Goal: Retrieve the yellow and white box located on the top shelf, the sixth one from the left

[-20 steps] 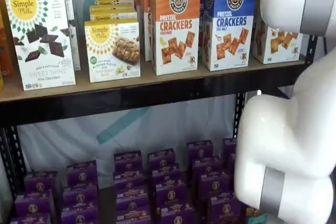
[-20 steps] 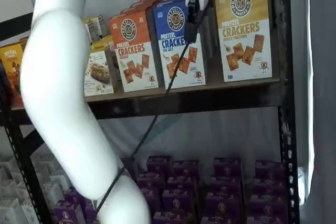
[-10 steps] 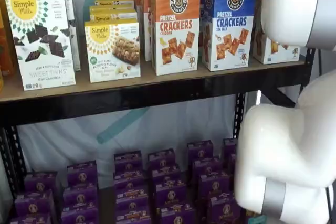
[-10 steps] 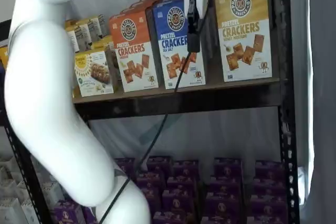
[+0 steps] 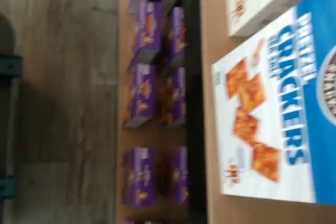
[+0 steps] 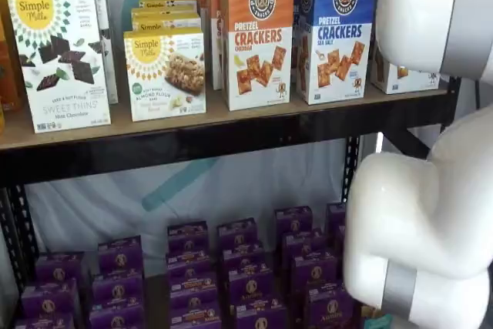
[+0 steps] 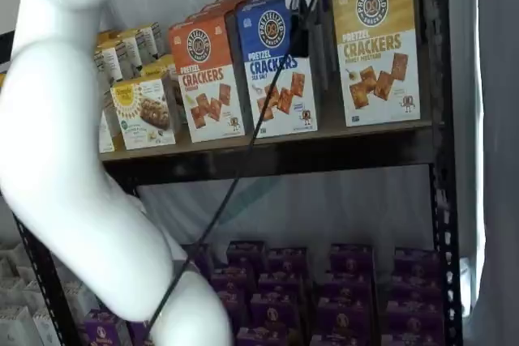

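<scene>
step: nearing the yellow and white box (image 7: 375,46) on the top shelf (image 7: 324,151), not yet gripping.
gripper (image 7: 298,18): hanging before the blue-topped carton (image 7: 278,70), jaws standing apart.
next: shifting across, lining up with the box.

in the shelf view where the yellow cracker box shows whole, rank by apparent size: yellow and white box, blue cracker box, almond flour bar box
1. yellow and white box: looks largest.
2. blue cracker box: looks smaller than the yellow and white box.
3. almond flour bar box: clearly smallest, though it sits farther from the camera.
</scene>
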